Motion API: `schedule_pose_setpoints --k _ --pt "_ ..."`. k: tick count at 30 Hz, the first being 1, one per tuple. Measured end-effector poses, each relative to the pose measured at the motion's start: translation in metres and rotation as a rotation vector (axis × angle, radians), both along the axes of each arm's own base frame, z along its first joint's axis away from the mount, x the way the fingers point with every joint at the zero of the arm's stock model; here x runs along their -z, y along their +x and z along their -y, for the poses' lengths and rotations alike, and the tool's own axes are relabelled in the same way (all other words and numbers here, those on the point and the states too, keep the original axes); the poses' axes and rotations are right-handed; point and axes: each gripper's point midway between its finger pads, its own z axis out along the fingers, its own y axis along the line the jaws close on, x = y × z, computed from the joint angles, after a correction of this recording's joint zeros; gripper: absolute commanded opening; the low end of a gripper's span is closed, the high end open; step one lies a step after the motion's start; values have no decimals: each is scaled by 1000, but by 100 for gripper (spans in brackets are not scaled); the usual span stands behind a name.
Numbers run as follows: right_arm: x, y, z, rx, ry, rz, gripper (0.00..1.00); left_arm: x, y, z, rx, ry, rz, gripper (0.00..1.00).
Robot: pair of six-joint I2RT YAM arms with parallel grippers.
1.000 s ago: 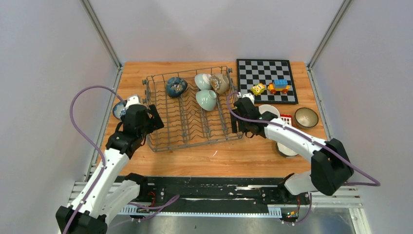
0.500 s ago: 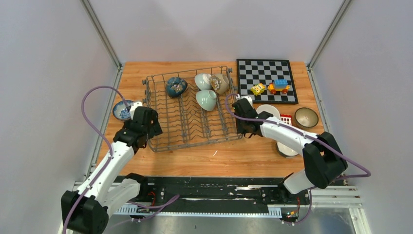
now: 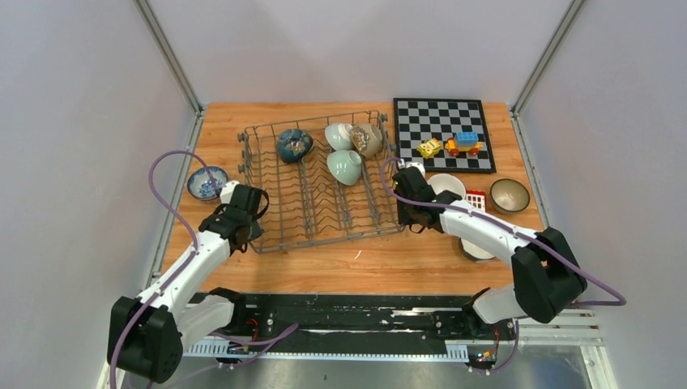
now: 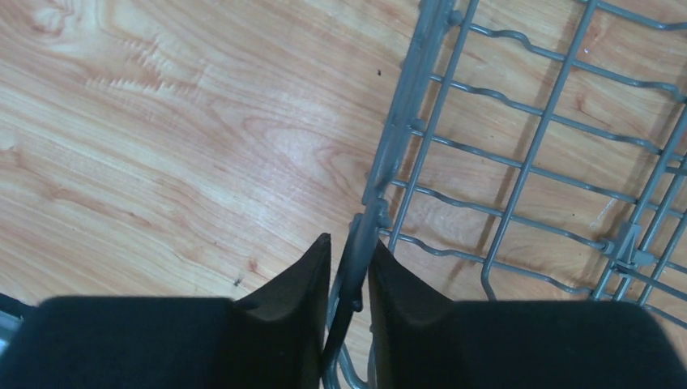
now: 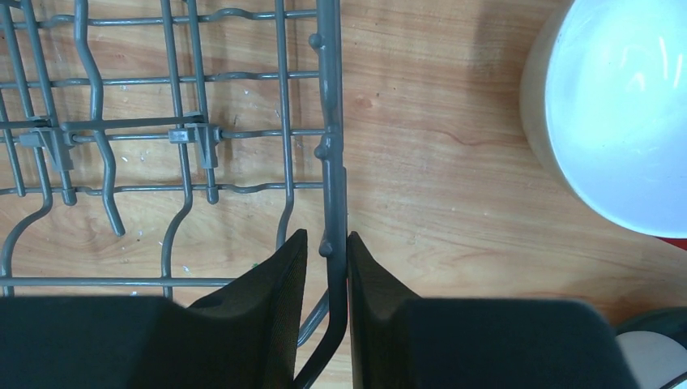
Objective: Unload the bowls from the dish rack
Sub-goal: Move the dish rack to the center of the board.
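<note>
Item: dish rack [image 3: 312, 211], grey wire, set on the wooden table [image 3: 405, 259] between the two arms. Contents, all at the far end: one dark teal bowl [image 3: 293, 144], two pale green bowls [image 3: 344, 166] and one beige-brown bowl [image 3: 366, 139] touching the farther green one. Already out on the table: a blue-and-white bowl [image 3: 202, 182] to the left of the rack, a white bowl [image 5: 616, 105] just right of it, and a brown bowl [image 3: 509, 194] farther right. Left gripper [image 4: 347, 251]: fingers pinched on the rim wire of the rack's left wall, near the front corner, one finger inside the rack and one outside. Right gripper [image 5: 326, 239]: fingers likewise clamped on the right wall's rim wire, the wire running straight between them. No bowl is in either pair of fingers; the four in the rack lie well beyond both grips. Step in hand, as we judge it: taking hold of the rack itself, probably to shift or steady it so the far bowls come within reach. Next move calls for both arms to travel together and level, lest the rack twist or the leaning bowls roll.
</note>
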Motion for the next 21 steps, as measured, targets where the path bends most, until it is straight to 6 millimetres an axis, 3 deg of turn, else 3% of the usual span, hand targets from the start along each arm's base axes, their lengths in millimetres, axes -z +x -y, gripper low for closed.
schedule_pose_setpoints --k 5,12,21 --pt "-2 -5 9 -10 -12 -3 0 0 -13 6 57 -11 -8 0" --pt "-2 -24 17 -50 -17 -42 0 0 -30 15 49 -100 33 0" --pt "-3 -58 16 -93 64 -104 0 -2 -67 16 37 -165 -4 0"
